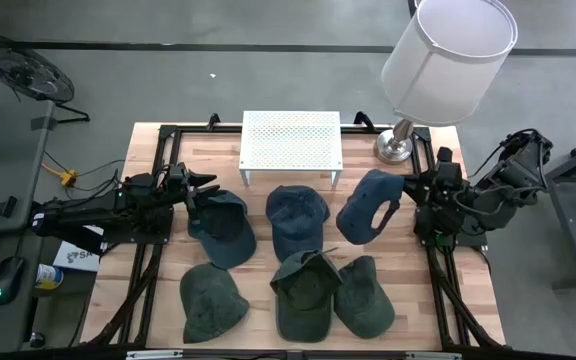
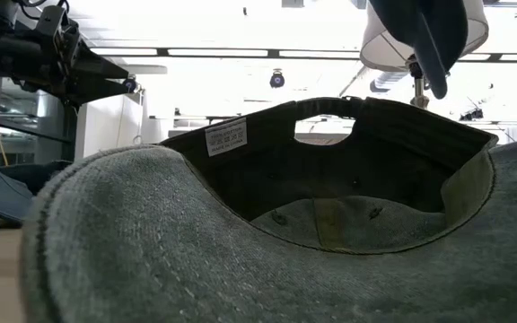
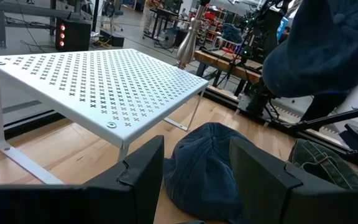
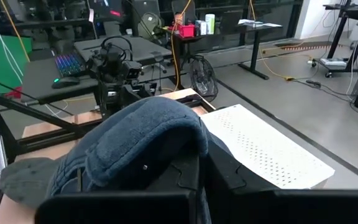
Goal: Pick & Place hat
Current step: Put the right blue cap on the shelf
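Now right gripper (image 1: 415, 208) pinches blue hat (image 1: 368, 205) tight, holds it up off table, at 3 o'clock. Pick step looks done; place step comes next. Next move likely: carry hat toward white rack (image 1: 291, 139) at 12 o'clock, lower it, let go. Rack top bare, nothing on it. Left gripper (image 1: 200, 190) open, empty, at 9 o'clock above another blue hat (image 1: 224, 228). More hats lie on table (image 1: 153, 140).

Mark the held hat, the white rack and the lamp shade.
held hat (image 1: 366, 205), high view, on its crown
white rack (image 1: 291, 139), high view, middle of its perforated top
lamp shade (image 1: 446, 50), high view, on its side
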Controlling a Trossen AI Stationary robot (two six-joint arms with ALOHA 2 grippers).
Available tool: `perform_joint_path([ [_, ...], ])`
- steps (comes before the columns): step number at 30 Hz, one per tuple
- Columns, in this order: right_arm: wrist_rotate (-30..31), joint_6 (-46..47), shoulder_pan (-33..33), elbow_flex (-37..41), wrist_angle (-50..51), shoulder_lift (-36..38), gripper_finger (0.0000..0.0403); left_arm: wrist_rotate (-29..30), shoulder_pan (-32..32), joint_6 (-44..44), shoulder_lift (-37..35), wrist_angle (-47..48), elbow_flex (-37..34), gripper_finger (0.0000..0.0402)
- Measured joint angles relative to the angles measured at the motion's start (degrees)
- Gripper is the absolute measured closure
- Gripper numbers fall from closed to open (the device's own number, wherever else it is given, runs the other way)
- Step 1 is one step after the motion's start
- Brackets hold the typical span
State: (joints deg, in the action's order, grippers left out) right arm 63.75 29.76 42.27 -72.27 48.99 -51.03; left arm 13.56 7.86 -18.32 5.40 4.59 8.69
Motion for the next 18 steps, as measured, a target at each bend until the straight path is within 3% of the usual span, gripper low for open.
perform_joint_path([
  [4,0.0,1.0,0.0,0.0,0.0,0.0,0.0402,1.1,0.0,0.0,0.0,-1.1,0.0,0.022],
  [9,-0.3,2.6,0.0,0.0,0.0,0.0,0.0402,7.9,0.0,1.6,0.0,-2.3,0.0,0.022],
  [18,0.6,3.7,0.0,0.0,0.0,0.0,0.0402,8.7,0.0,1.5,0.0,-1.4,0.0,0.022],
])
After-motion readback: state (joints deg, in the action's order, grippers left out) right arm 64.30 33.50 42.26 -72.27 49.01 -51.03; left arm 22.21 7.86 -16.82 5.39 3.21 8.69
